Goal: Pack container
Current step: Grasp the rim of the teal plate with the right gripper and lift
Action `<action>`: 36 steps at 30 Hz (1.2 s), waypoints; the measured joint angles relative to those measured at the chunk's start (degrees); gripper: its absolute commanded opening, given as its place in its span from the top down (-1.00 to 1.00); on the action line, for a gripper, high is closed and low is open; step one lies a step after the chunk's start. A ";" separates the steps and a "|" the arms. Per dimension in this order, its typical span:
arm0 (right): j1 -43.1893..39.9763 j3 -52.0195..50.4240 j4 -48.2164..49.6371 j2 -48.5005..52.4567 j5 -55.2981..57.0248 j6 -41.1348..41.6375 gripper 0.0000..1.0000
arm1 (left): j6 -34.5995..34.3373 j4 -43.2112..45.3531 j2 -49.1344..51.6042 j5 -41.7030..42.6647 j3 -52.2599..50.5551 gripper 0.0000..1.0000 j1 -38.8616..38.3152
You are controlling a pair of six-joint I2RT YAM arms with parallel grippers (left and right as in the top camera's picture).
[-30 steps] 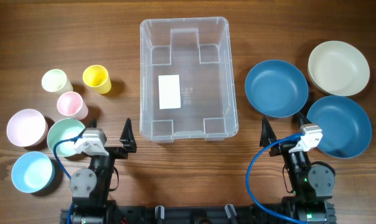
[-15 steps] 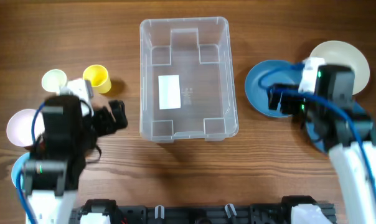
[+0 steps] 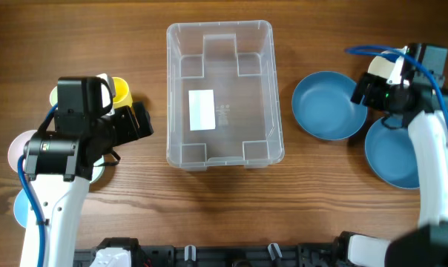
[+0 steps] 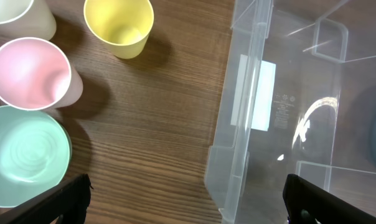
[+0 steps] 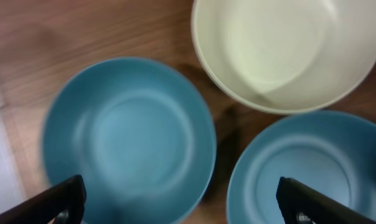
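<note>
The clear plastic container (image 3: 219,27) stands empty at the table's middle, with a white label on its base. Its left wall shows in the left wrist view (image 4: 243,124). My left gripper (image 3: 139,123) is open and empty, hovering between the cups and the container's left wall (image 4: 188,208). My right gripper (image 3: 362,90) is open and empty above the right edge of a blue bowl (image 3: 324,105). In the right wrist view (image 5: 185,204) it hangs over the gap between that blue bowl (image 5: 129,137) and a second blue bowl (image 5: 312,168).
A cream bowl (image 5: 287,50) lies beyond the blue bowls. On the left are a yellow cup (image 4: 119,25), a pink cup (image 4: 29,71), a pale cup (image 4: 14,12) and a mint bowl (image 4: 23,155). A pink bowl (image 3: 18,148) and a light blue bowl (image 3: 20,209) sit at the far left.
Both arms moved from the front edge. The left moved up beside the cups and the container; the right swung out over the blue bowls, then farther back.
</note>
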 measured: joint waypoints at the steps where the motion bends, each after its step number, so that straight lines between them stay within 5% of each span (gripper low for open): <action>1: -0.70 0.04 1.25 3.65 0.24 -0.02 -0.97 | 0.00 0.04 0.15 0.00 0.00 -1.00 0.02; 11: -0.87 0.04 8.13 20.15 -0.94 -0.04 -0.78 | 0.00 0.37 0.44 0.00 0.02 -0.99 0.00; 25: -0.87 0.11 10.34 26.43 -5.14 1.11 0.91 | -0.02 0.52 0.44 0.00 0.04 -0.99 0.00; 36: -0.76 0.52 10.99 20.17 -7.08 2.12 0.92 | -0.02 0.55 0.44 0.00 0.04 -1.00 0.00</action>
